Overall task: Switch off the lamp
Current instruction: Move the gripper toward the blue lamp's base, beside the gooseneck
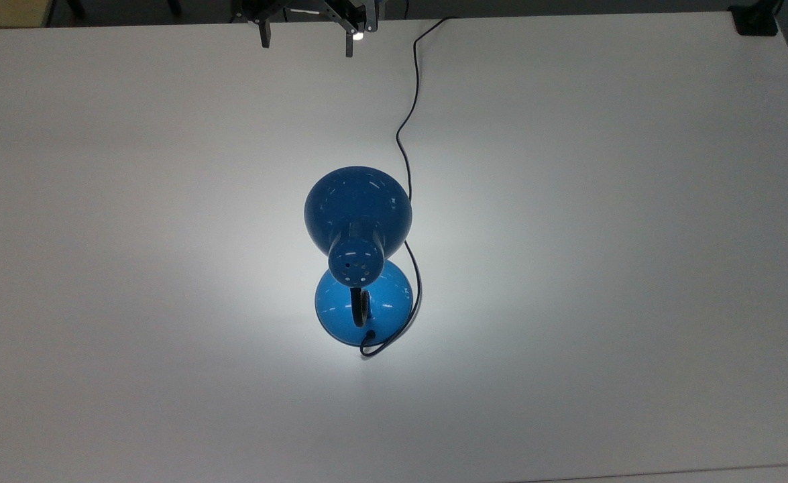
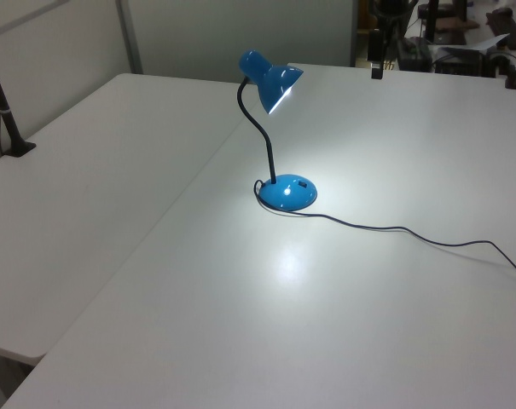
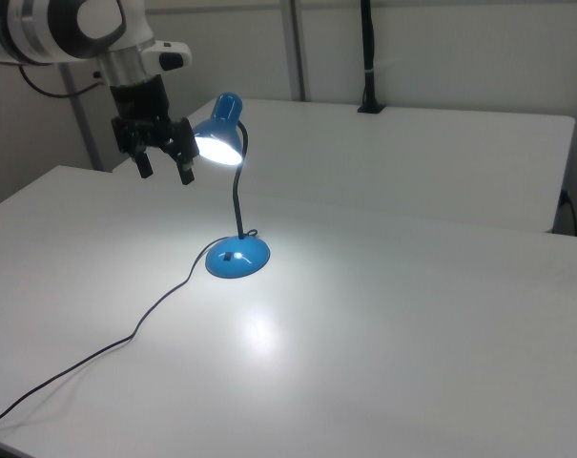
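1. Pincer (image 3: 164,169): the two dark fingers hang downward from the arm's wrist and stand well apart, released, with nothing between them. In the top view the pincer (image 1: 306,41) sits at the upper edge of the frame, above the far side of the table (image 1: 601,268).
2. Lamp (image 3: 233,200): glossy blue, lit, standing upright near the middle of the white table. In the right view its shade (image 3: 219,134) lies just to the right view's right of the pincer, at about the same height; whether they are close in depth cannot be told from that view. In the top view the lamp (image 1: 360,255) lies well below the pincer in the frame, clearly apart from it.
3. Base (image 3: 236,258): round and blue, resting flat on the table, lower than the pincer and toward the right view's right of it. A small dark mark shows on its upper surface.
4. Neck (image 2: 262,136): thin, black and curved, rising from the base to the shade, which tilts down toward the table.
5. Light pool (image 2: 287,264): a bright patch on the tabletop beside the base.
6. Cord (image 1: 407,121): thin and black, looping round the base and running across the table to the far edge, passing to the top view's right of the pincer.
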`<state>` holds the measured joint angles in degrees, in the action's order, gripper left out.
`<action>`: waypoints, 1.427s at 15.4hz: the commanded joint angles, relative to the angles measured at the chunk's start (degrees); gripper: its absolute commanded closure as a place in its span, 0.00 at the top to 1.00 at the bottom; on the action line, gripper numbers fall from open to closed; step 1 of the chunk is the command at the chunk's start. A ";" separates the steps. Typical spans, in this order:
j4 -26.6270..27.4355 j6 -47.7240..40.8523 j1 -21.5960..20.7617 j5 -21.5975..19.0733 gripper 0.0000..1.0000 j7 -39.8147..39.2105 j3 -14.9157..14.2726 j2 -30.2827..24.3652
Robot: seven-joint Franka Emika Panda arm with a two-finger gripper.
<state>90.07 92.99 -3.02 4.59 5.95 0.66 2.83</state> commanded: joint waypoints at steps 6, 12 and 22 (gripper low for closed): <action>-0.34 -1.14 -0.67 -0.46 1.00 -0.15 0.30 -0.02; 0.01 -0.88 -0.84 -0.46 0.62 -0.50 0.57 0.33; 2.73 2.54 -1.72 -0.46 0.00 -4.46 0.57 0.69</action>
<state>90.47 93.06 -3.55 4.59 2.95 1.50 3.92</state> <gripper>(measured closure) 0.991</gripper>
